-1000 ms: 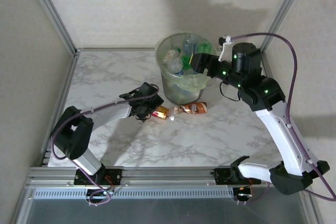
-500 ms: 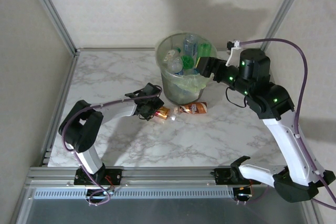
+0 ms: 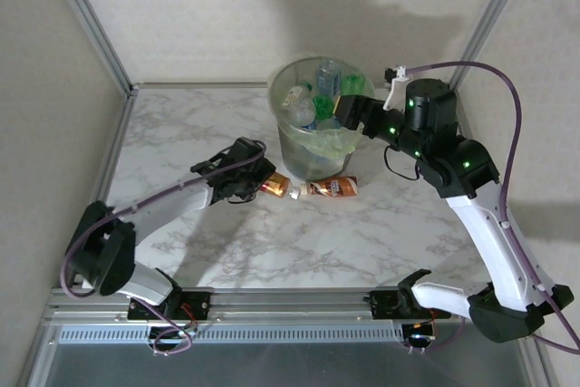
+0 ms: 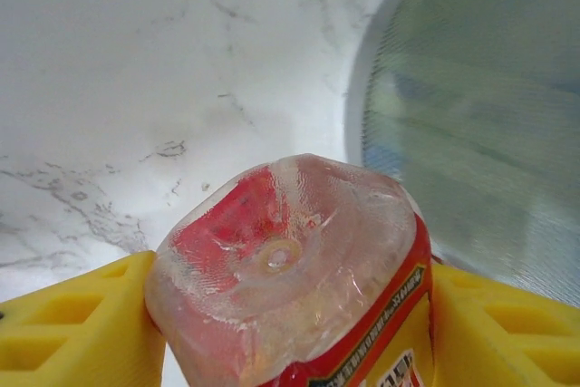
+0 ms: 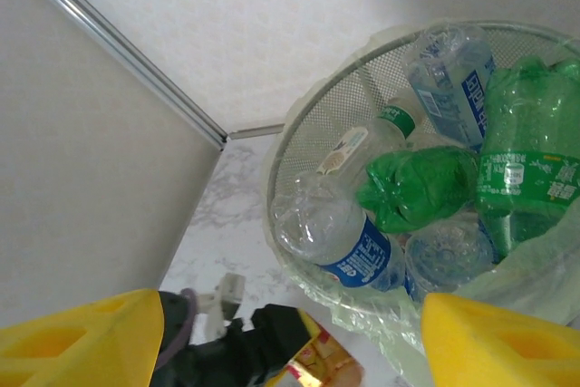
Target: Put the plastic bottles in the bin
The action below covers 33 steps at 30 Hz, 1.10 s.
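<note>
Left gripper point(image 3: 258, 184): fingers point(image 4: 77, 328) drawn in narrow on the red-labelled bottle point(image 4: 290, 283), clamped near its crushed base, at 9 o'clock from the foot of the bin point(image 3: 299, 159). I cannot tell whether the bottle is clear of the table point(image 3: 362, 233).

Risk one: the base is crumpled, slick plastic held at one end. I judge it could squirt out or swing during the lift.

Risk two: the bin wall is just beside the bottle, so a steep rise could knock the free end against it or catch the liner.

A brown-labelled bottle point(image 3: 332, 188) lies at 6 o'clock from the bin, near enough to be nudged. The bin is filled close to its rim, so a dropped bottle may bounce out.

Right gripper point(image 3: 348, 108): fingers wide and empty, hanging over the rim at 3 o'clock. There I judge it could foul my left arm's approach.
</note>
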### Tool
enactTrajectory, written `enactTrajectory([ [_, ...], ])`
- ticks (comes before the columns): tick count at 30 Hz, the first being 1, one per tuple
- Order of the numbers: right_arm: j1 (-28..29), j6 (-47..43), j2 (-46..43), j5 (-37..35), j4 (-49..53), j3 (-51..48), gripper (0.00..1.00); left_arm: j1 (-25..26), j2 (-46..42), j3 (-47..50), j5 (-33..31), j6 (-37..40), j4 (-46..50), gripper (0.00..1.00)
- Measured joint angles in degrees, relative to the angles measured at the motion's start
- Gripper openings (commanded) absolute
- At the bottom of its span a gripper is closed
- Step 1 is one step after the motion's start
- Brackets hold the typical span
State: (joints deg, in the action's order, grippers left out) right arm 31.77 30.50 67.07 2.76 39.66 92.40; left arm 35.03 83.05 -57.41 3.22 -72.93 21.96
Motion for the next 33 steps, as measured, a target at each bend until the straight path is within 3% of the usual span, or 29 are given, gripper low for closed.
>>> enactTrajectory([
  [6, 0.00, -0.63, 0.72, -0.92, 0.00, 2.78, 0.74, -2.56, -6.64, -10.82, -3.58, 5.64, 10.86, 0.53],
  [12, 0.00, -1.36, 0.70, -3.93, 0.35, 3.89, 0.74, -4.94, -4.52, -34.69, -8.52, 11.89, 18.32, 0.52],
  [16, 0.00, -1.33, 0.63, -4.74, 0.72, 3.89, 0.74, -5.29, 2.95, -52.15, -11.02, 15.61, 18.01, 0.52],
  [19, 0.00, -1.25, 0.22, -5.09, 1.03, 3.89, 0.74, -5.51, 9.64, -59.93, -11.43, 16.61, 15.58, 0.52],
  [26, 0.00, -0.72, -3.65, -6.93, 2.01, 3.37, 0.74, -5.51, 26.23, -69.22, -8.94, 15.91, 12.15, 0.53],
  [33, 0.00, 0.04, -6.56, -9.07, 3.19, 2.10, 0.75, -5.49, 36.57, -75.38, -4.98, 14.73, 12.15, 0.65],
])
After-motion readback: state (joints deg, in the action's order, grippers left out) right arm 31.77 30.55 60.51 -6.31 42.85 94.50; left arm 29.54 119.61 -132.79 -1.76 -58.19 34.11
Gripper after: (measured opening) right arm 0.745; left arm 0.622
